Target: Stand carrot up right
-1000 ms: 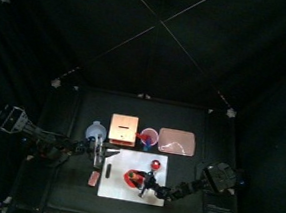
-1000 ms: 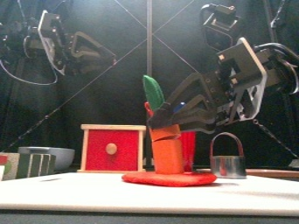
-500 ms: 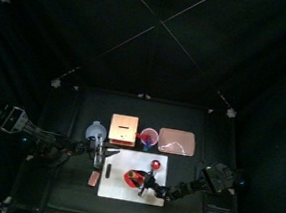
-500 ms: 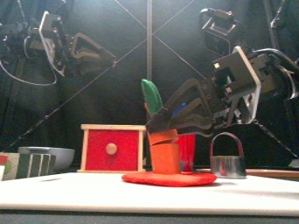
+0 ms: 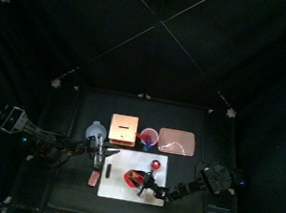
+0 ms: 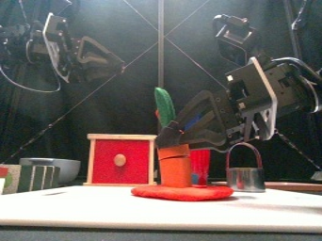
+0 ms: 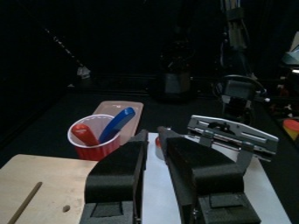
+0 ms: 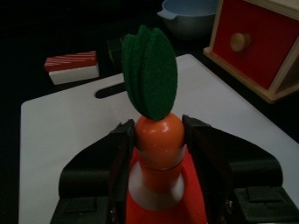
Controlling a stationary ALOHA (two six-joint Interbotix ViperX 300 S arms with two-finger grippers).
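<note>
Front view, table (image 6: pixel 51 215): it is bearing a red box (image 6: pixel 120 159), a metal cup (image 6: pixel 246 168), and a flat red base (image 6: pixel 183 192) near the middle, with the carrot rising from that base.
Right arm: it is coming in from the right and reaching down to the middle of the table, and it is doing the work alone.
Left arm: it is hanging raised on the left, away from the carrot; the left gripper (image 7: pixel 155 166) is showing its jaws part open, holding nothing.
Carrot (image 8: pixel 159 140): it is standing close to upright on the red base, green top (image 8: pixel 149 72) pointing up, orange body sitting between the right gripper's jaws.
Right gripper (image 8: pixel 160 150): its jaws are standing wide, flanking the carrot's body on both sides; whether the pads are pressing or merely beside it, I cannot tell.
Step in hand, as I judge it: steadying the carrot on its base and getting ready to let it stand alone.
Doing it well: keeping the jaws level with each other so neither side is nudging the body, spreading them evenly, then drawing straight back rather than sideways.
Risk: the tall leaf is making the carrot top-heavy, so one dragging jaw is likely tipping it off the base.
</note>
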